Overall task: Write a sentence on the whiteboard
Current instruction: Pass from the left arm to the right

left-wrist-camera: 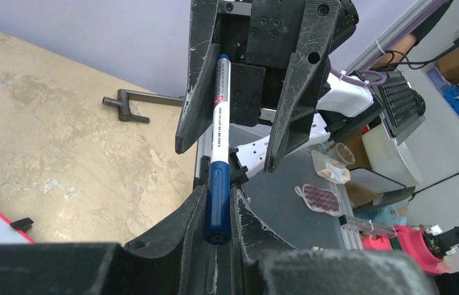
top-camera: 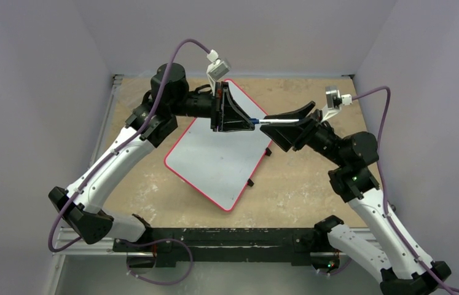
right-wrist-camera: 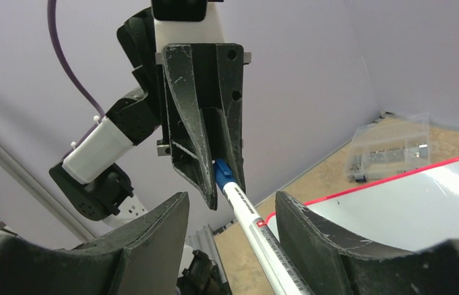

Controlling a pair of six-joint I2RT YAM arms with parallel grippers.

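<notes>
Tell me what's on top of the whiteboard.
The exposed surface of the whiteboard shows no objects or writing. The left gripper, clamping a marker, hangs above the far corner and hides that part.

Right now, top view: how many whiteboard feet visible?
2, on the whiteboard's near-right edge: a corner foot by the right corner, a mid-edge foot halfway along. Others may be hidden.

Whiteboard (top-camera: 214, 163): smooth, glossy white face; thin red rim.
Table (top-camera: 300, 184): matt, worn tan top that looks like wood, with pale blotches.
Marker (left-wrist-camera: 219, 135): smooth plastic; white barrel, glossy blue end.
Left gripper (left-wrist-camera: 217, 195): matt black plastic, scratched.
Box (right-wrist-camera: 389, 147): clear, shiny plastic.
</notes>
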